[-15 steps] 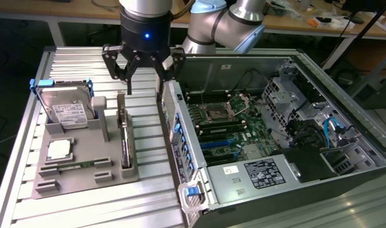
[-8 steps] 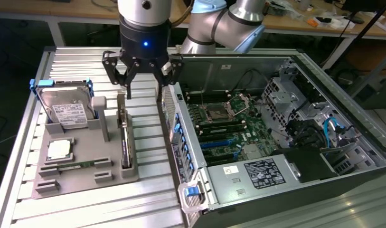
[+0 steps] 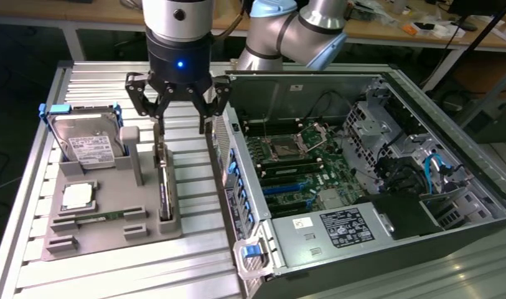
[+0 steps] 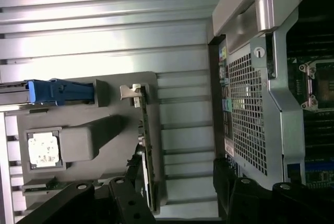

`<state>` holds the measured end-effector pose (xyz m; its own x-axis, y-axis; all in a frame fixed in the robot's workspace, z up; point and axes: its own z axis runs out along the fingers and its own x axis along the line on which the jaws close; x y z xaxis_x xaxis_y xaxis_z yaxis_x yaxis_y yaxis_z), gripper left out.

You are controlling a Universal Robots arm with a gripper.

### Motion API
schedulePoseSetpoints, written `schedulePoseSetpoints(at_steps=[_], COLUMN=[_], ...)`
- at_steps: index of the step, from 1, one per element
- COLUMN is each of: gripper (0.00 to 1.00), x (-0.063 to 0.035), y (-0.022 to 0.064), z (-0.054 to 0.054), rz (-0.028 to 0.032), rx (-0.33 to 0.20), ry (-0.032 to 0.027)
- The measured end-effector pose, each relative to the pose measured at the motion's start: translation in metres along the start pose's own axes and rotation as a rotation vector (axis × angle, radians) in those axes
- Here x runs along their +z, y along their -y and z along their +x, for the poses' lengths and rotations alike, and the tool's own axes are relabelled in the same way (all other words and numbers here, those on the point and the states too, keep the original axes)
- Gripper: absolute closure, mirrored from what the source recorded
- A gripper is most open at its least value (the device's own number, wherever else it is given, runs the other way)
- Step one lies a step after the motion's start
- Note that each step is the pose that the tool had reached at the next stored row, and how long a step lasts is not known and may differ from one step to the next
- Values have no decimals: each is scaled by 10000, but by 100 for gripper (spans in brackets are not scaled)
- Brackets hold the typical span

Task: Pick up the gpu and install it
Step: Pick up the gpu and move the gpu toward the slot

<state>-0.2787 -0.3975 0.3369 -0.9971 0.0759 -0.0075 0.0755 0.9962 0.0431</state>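
"GPU (image 3: 163, 180) first: where is it?"

"On its edge in a slot of the grey holder (image 3: 111, 205) on the counter (image 3: 111, 274), just beside the open computer case (image 3: 319, 87). In the wrist view its green board runs lengthwise along the holder, silver bracket at one end."

"And the hand (image 3: 176, 121)?"

"Open wide, holding nothing. It hangs over the card's upper end with a finger on either side. I see no contact. From the wrist view the card sits closer to one finger than the other, and the far finger is near the case wall."

"So which step is this?"

"The pick-up, I'd say, at the approach. Nothing has been grasped, and I see no card in the blue slots on the motherboard (image 3: 294, 168)."

"What would the grasp call for?"

"My guess: centring over the thin board and closing squarely on its faces, then a straight lift so it clears the slot without snagging. The hard drive (image 3: 91, 146) and memory stick (image 3: 99, 217) share the holder, well to the side."
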Motion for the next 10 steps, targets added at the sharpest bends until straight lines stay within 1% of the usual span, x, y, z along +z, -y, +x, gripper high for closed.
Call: schedulePoseSetpoints(at_steps=[10], gripper=[34], x=[86], y=[31], z=[98], rz=[0], rx=[-190], ry=[-11])
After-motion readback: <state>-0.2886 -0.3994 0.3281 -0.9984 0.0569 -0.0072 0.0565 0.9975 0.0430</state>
